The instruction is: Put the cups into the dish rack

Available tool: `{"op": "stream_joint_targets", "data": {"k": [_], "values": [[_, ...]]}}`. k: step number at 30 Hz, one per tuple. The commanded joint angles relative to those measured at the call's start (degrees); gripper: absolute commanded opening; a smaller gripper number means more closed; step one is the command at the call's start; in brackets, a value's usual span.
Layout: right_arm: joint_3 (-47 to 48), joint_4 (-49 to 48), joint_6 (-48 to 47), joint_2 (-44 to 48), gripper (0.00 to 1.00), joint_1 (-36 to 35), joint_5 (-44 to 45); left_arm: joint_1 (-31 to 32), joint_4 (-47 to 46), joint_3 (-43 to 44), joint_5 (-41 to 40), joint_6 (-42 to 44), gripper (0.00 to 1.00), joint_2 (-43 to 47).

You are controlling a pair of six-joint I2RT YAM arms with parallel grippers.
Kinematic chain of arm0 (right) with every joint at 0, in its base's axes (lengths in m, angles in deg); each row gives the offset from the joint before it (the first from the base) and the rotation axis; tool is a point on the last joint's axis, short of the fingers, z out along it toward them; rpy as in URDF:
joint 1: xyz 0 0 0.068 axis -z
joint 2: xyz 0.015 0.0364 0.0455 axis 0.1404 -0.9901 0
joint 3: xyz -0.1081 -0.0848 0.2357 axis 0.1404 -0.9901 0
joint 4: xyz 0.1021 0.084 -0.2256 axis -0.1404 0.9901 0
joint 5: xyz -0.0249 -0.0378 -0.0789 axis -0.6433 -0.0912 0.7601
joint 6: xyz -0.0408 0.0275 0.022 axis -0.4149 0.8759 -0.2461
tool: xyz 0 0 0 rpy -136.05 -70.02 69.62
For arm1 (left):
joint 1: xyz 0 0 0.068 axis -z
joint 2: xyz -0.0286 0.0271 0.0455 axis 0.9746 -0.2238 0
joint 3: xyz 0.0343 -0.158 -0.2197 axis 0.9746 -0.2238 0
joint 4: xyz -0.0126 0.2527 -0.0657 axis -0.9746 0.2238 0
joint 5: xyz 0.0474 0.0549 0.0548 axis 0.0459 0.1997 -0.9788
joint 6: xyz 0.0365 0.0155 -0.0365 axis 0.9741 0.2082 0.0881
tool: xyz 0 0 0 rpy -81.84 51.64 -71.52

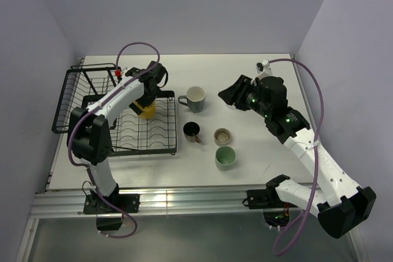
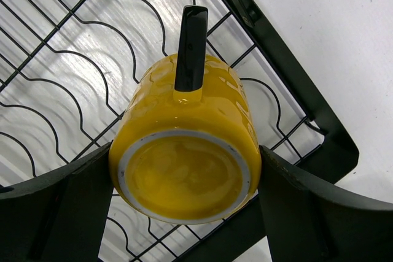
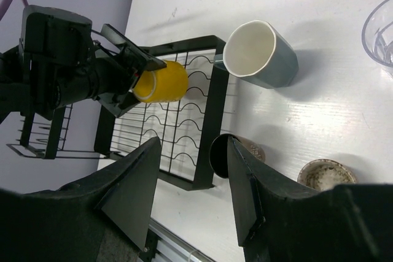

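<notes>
My left gripper [image 2: 184, 213] is shut on the yellow mug [image 2: 184, 151], its base towards the camera and its black handle pointing away. It holds the mug on its side just above the flat grid of the black wire dish rack [image 1: 153, 138], near the right edge [image 2: 288, 90]. The top view shows the mug [image 1: 146, 110] under the left gripper [image 1: 147, 99]. My right gripper [image 1: 228, 99] is open and empty above the table. On the table stand the grey mug [image 1: 195, 98], black mug [image 1: 192, 130], beige-brown cup [image 1: 222, 135] and pale green tumbler [image 1: 225, 157]. The clear glass [image 3: 382, 32] shows only at the right wrist view's edge.
The rack's raised basket section [image 1: 83, 87] is at the far left, by the left wall. The right wrist view shows the rack frame [image 3: 215, 108], grey mug [image 3: 264, 56], black mug [image 3: 220, 151] and beige-brown cup [image 3: 322, 174] below my open right gripper [image 3: 190, 194].
</notes>
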Motion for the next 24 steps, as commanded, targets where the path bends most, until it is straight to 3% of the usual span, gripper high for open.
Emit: {"op": "stream_joint_targets", "data": {"k": [1, 24], "values": [[0.3, -0.4, -0.8, 0.8, 0.55, -0.3, 0.7, -0.1, -0.6, -2.2, 6.6, 1.0, 0.01, 0.9], [0.2, -0.2, -1.1, 0.8, 0.55, -0.3, 1.6, 3.7, -6.3, -6.0, 10.1, 8.8, 0.00, 0.0]]}}
